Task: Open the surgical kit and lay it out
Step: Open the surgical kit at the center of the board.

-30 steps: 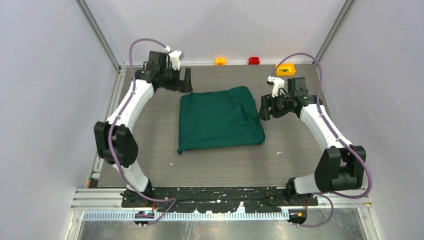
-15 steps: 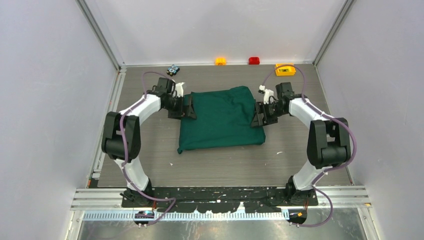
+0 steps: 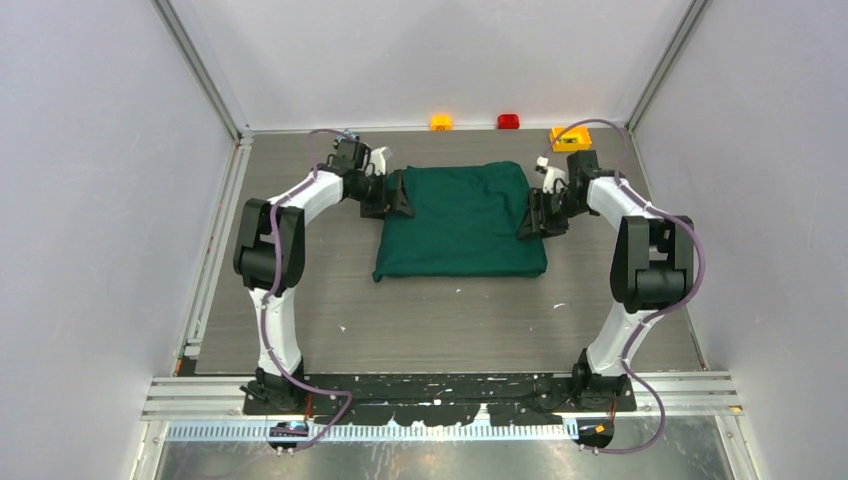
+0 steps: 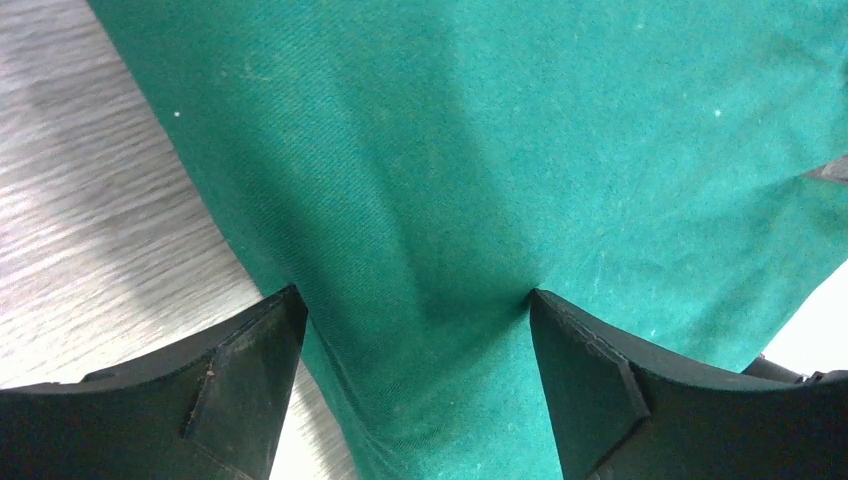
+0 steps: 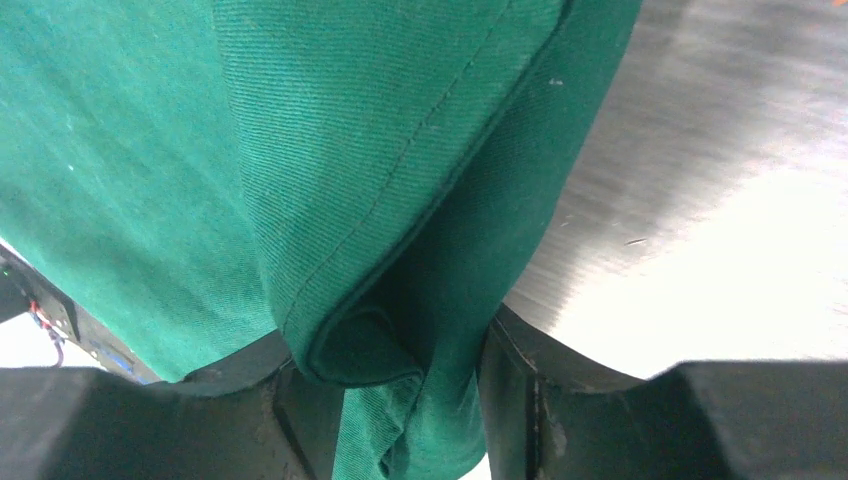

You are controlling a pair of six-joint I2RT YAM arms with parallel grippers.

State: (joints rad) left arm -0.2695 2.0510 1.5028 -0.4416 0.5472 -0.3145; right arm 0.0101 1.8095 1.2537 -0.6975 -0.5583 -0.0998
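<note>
drape [image 3: 462,222] folded shut, middle of bench [image 3: 440,320], kit contents hidden | my left jaws spread, straddling its left edge, cloth between, not nipped | my right jaws pinching the bunched right-edge fold | opposite sides, I judge, so flaps pull outward

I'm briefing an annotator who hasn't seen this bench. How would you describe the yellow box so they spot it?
On the grey table, follow the far edge beyond the green cloth bundle to the right corner; the yellow box lies there. It is clearly larger than the small orange block and red block further left along that edge.
</note>
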